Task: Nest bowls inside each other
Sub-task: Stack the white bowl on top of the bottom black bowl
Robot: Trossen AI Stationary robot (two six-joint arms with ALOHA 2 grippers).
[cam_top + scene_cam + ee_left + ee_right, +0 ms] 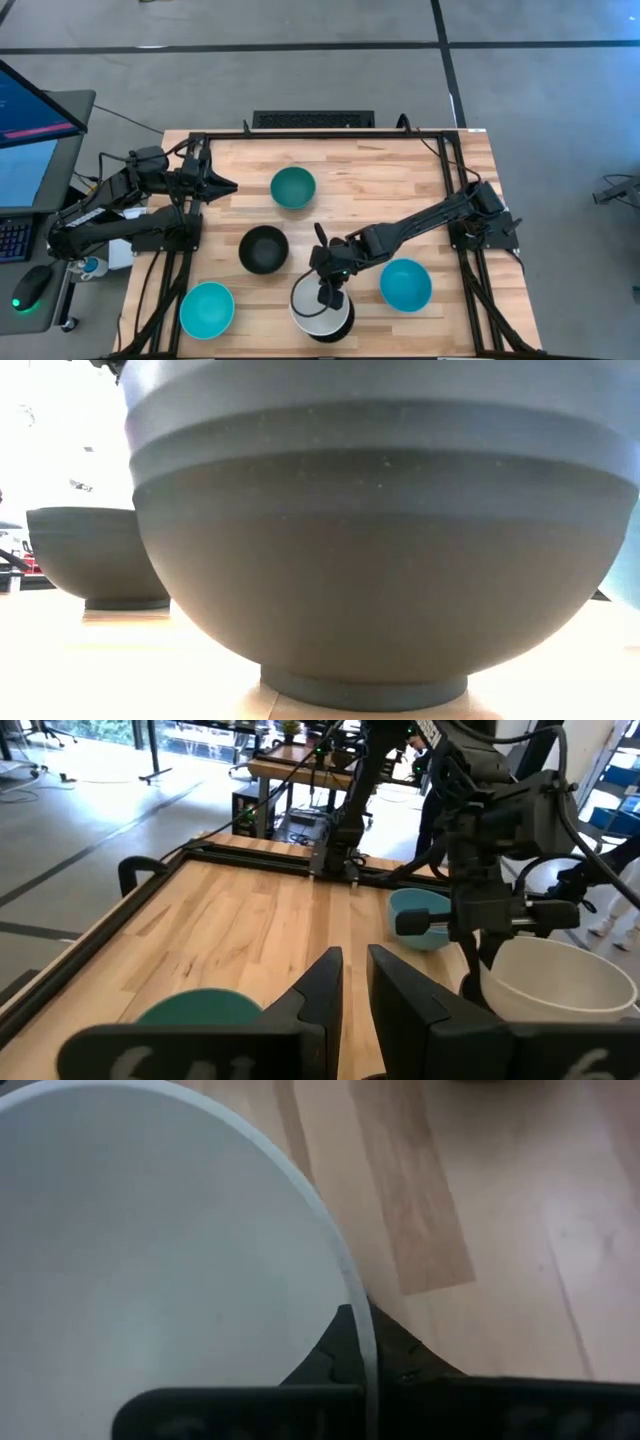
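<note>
A white bowl (318,305) is held above a black bowl (334,337) near the table's near edge. In the low view that black bowl (380,560) stands on its foot. My right gripper (330,296) is over the white bowl, shut on its rim. A second black bowl (263,249), a teal-green bowl (293,187) and two cyan bowls (207,309) (405,284) stand apart on the table. My left gripper (226,185) waits slightly open at the table's left, pointing toward the teal-green bowl (195,1008). My right gripper (365,1355) holds the white bowl by its rim (352,1285), one finger inside the bowl and one outside. The fingers (478,945) come down on it from above. The bowl hangs upright above the black bowl.
A black frame (320,135) runs around the wooden table top (380,190). The middle and far right of the table are bare wood. A monitor, keyboard and mouse (35,285) stand beyond the left edge.
</note>
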